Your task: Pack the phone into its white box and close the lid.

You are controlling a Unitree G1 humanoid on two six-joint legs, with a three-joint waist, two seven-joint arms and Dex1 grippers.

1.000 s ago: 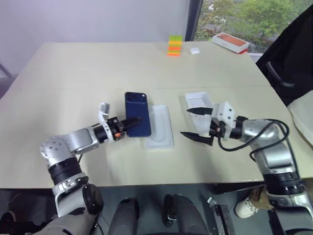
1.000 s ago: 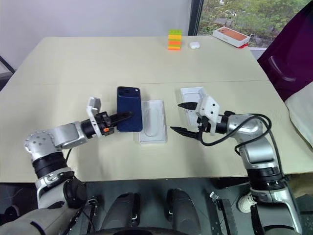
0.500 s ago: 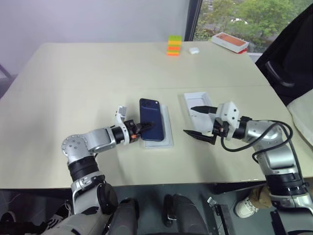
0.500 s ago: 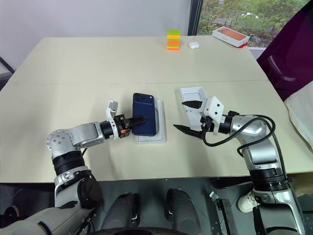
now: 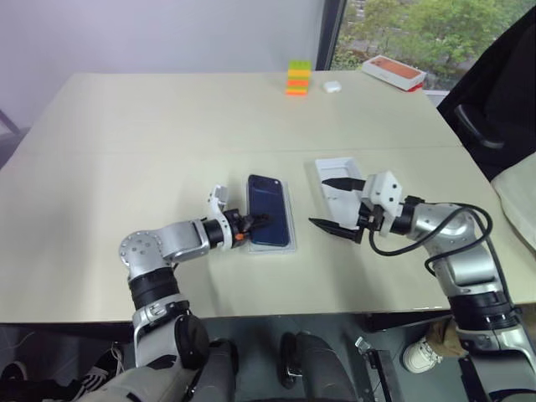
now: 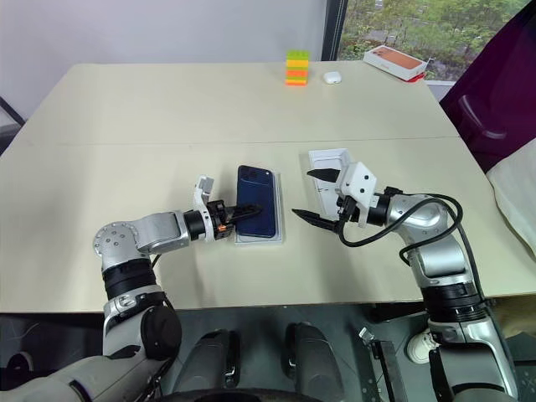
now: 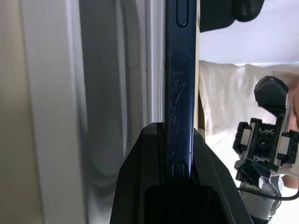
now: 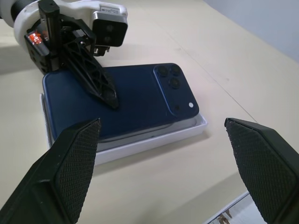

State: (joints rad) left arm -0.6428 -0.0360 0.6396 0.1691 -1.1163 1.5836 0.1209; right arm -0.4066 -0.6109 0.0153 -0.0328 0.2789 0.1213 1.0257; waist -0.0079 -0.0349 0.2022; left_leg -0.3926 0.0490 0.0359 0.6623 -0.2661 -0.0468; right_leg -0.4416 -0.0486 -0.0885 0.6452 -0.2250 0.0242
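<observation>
The dark navy phone lies flat, back up, over a thin white insert with an oval recess in the middle of the table. My left gripper is shut on the phone's left long edge. I cannot tell whether the phone rests on the insert, nor whether the white box lies beneath it. To the right sits a shallow white shell, apparently the lid, open side up. My right gripper stands open over the lid's near end, beside the phone, holding nothing.
At the far edge of the table stand a stack of coloured blocks, a small white case and an orange-topped white box. A dark chair stands at the right.
My left gripper has carried the phone to the right and lower, from left of the insert to over it. The right gripper has kept its place.
</observation>
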